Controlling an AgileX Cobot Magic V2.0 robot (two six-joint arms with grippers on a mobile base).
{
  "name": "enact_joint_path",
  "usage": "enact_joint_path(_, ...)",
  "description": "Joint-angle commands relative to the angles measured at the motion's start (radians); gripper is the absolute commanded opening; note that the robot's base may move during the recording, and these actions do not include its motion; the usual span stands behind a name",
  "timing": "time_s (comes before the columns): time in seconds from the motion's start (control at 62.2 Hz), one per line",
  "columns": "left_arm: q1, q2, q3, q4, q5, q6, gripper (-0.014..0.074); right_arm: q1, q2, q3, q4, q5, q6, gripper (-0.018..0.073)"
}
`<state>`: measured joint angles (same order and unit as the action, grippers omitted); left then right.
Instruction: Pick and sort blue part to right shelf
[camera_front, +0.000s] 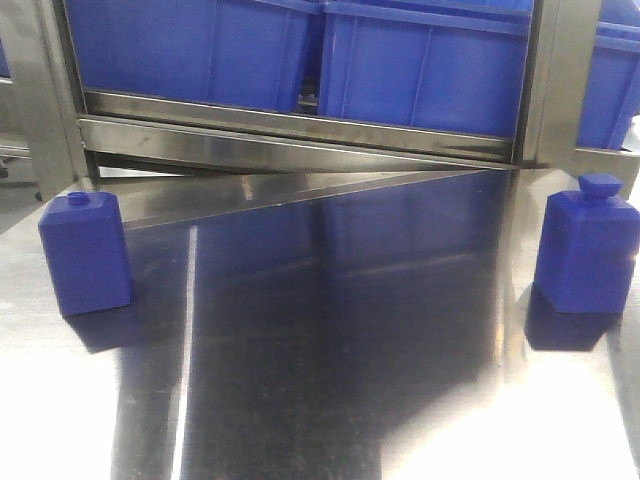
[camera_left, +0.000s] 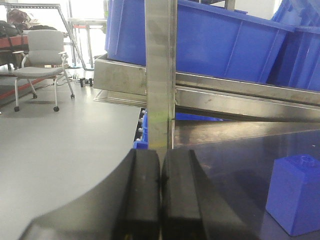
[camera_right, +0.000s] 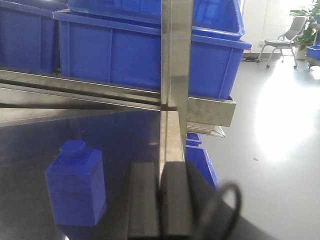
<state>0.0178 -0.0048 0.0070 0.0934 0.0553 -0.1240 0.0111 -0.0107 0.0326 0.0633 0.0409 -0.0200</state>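
Pressed-together pads (camera_right: 145, 200) are showing both the right gripper (camera_right: 161, 200) and the left gripper (camera_left: 160, 195) closed on nothing, while the blue part (camera_front: 588, 245) is standing upright on the steel table (camera_front: 330, 400) beside the right post (camera_front: 560, 80), so opening wide and squaring to its flat sides is looking wisest.

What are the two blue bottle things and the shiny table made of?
The left bottle-shaped part and right bottle-shaped part look like matte moulded plastic: even blue colour, soft dull sheen. The table looks like polished metal, probably stainless steel: it mirrors the blue bins and the lights.
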Motion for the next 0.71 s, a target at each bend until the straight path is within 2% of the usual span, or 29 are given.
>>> enact_joint_path(0.0,0.005,-0.021,0.024,-0.006,-0.086,-0.004,0.0124,-0.004,-0.021,-0.023,0.003,-0.091,-0.003,0.0036)
enact_joint_path(0.45,0.005,-0.021,0.024,-0.006,-0.097,-0.004,0.0124,-0.004,-0.021,-0.023,0.003,-0.091,-0.003,0.0036)
enact_joint_path(0.691,0.005,-0.021,0.02,-0.007,-0.245,-0.004,0.0124,-0.004,-0.021,-0.023,0.003,-0.091,-0.003,0.0036)
